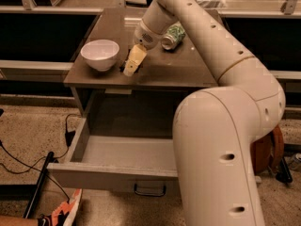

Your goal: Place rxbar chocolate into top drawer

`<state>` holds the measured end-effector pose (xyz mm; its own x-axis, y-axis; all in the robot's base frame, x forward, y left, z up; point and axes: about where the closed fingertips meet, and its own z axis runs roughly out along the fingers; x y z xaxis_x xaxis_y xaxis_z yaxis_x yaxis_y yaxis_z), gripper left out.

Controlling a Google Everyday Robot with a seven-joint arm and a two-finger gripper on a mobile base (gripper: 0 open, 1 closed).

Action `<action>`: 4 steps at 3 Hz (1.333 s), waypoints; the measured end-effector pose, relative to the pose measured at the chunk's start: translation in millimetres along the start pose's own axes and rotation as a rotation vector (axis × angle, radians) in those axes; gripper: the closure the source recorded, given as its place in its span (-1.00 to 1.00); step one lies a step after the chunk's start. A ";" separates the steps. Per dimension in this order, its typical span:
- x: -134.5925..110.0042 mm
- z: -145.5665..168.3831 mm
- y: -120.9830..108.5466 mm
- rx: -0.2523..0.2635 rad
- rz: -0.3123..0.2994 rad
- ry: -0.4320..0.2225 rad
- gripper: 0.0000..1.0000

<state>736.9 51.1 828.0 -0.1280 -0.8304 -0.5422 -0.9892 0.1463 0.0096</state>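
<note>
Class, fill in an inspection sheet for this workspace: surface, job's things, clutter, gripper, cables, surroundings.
Surface: brown table top, carrying three objects.
Job's things: small black-wrapped bar on the table, mostly hidden by the gripper; wide grey top drawer pulled open below.
Clutter: white round bowl left of the bar; green-patterned can lying on its side, further back.
Gripper: yellowish gripper low over the table at the bar, beside the bowl.
Cables: black cable on the floor, left.
Surroundings: speckled floor; orange shoe bottom left.
</note>
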 end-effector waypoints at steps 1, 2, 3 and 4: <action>-1.3 12.3 -5.3 0.000 -0.005 0.012 -0.96; 3.1 17.7 -8.0 0.006 -0.003 0.008 -0.60; 12.4 17.0 -4.3 0.003 -0.026 -0.028 -0.15; 9.3 12.5 -4.2 0.003 -0.026 -0.029 0.33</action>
<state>740.7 49.4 812.4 -0.1000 -0.8182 -0.5662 -0.9919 0.1264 -0.0074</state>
